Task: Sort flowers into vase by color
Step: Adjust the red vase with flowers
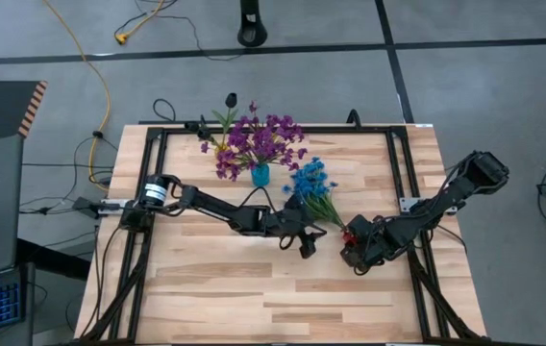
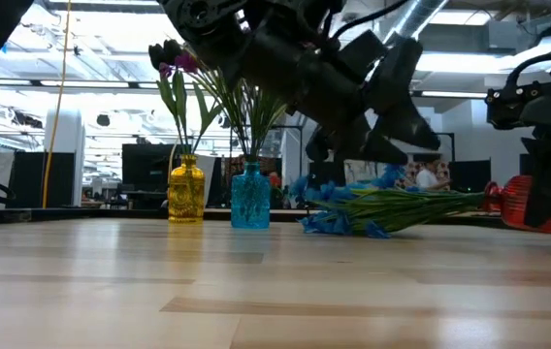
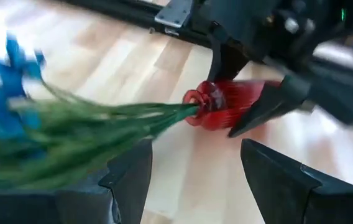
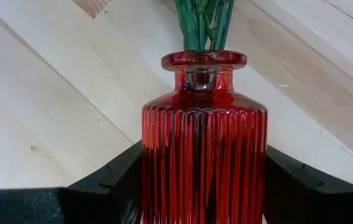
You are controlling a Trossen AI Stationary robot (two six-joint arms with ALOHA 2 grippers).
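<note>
1. Right hand (image 4: 201,180), lower right of centre in the high view: fingers clamped on both sides of a ribbed red glass vase (image 4: 202,143) lying tipped on the worktop (image 1: 254,288).
2. Blue flowers (image 1: 311,181), centre of the high view: lying flat, green stems entering the red vase's mouth.
3. Left hand (image 3: 192,171), just left of the red vase: fingers spread, empty, hovering over the stems.
4. Purple flowers (image 1: 259,139), upper centre: upright in a blue vase (image 2: 250,197).
5. Yellow vase (image 2: 185,191), beside the blue one: dark-blossomed sprigs.
</note>
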